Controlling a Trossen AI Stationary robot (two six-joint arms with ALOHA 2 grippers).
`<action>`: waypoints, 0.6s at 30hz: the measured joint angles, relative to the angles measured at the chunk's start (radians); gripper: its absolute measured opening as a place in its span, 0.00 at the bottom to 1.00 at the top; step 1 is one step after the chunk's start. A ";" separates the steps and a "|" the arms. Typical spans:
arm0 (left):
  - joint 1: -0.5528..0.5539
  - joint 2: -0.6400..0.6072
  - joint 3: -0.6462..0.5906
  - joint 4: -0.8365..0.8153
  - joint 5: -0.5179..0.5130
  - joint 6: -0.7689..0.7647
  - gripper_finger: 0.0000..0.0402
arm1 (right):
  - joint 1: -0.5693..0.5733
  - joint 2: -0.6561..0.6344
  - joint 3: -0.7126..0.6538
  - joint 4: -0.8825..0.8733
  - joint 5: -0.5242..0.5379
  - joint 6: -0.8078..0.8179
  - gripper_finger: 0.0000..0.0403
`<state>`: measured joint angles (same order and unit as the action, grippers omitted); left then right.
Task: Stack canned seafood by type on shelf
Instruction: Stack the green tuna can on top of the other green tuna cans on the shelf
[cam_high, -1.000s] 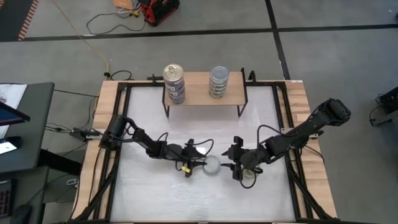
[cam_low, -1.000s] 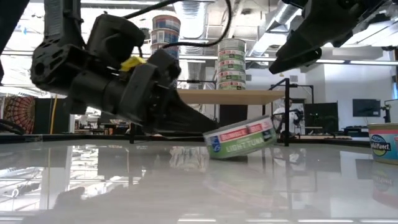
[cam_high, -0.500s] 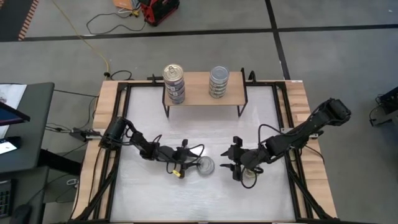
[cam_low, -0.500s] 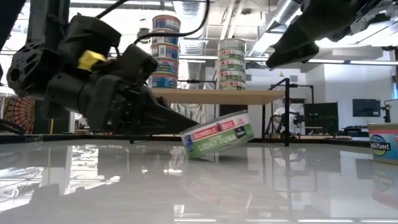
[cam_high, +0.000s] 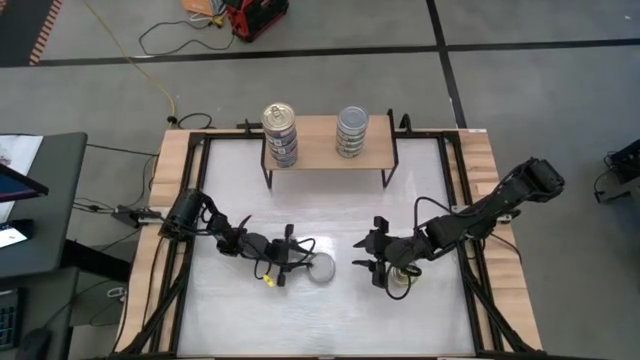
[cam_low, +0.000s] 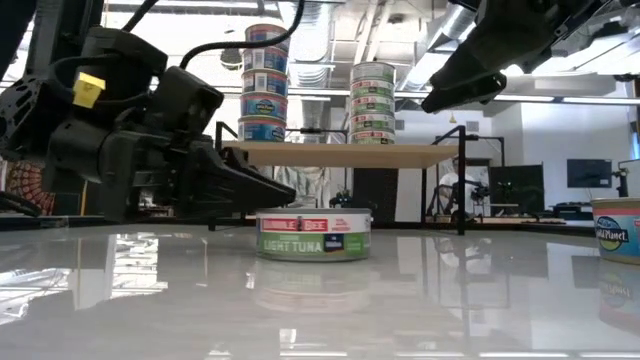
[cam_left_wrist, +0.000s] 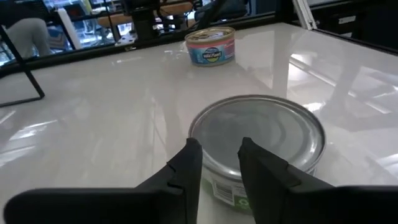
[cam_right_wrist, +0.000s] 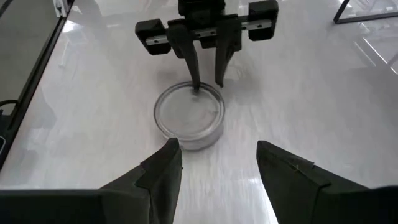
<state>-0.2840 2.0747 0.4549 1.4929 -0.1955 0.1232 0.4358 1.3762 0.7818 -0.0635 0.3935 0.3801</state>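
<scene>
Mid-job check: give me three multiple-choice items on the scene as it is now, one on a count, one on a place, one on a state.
1. How many stacks stand on the shelf?
A. one
B. two
C. three

2. Where is the tuna can?
A. on the shelf
B. atop a stack
C. on the table, at the left claw

3. How does the tuna can lie?
A. flat
B. tipped on its edge
C. lifted off the table

Key:
1 B: the high view shows a gold-topped stack and a silver-topped stack.
2 C: the left claw's tips are at its rim, while the right claw hangs open, apart from it.
3 A: in the low view its bottom rim sits level on the table.
</scene>
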 joint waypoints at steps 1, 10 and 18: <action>0.000 0.000 -0.007 0.009 0.000 0.000 0.25 | 0.000 0.000 0.000 -0.001 0.000 0.001 0.58; 0.001 -0.047 -0.004 -0.034 -0.030 -0.078 0.19 | 0.000 0.000 0.000 -0.003 0.000 0.011 0.58; 0.000 -0.325 0.062 -0.649 -0.078 -0.279 0.16 | 0.000 0.000 0.000 -0.004 0.000 0.011 0.58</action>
<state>-0.2845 1.7499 0.5174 0.8440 -0.2738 -0.1558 0.4358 1.3765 0.7818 -0.0672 0.3935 0.3913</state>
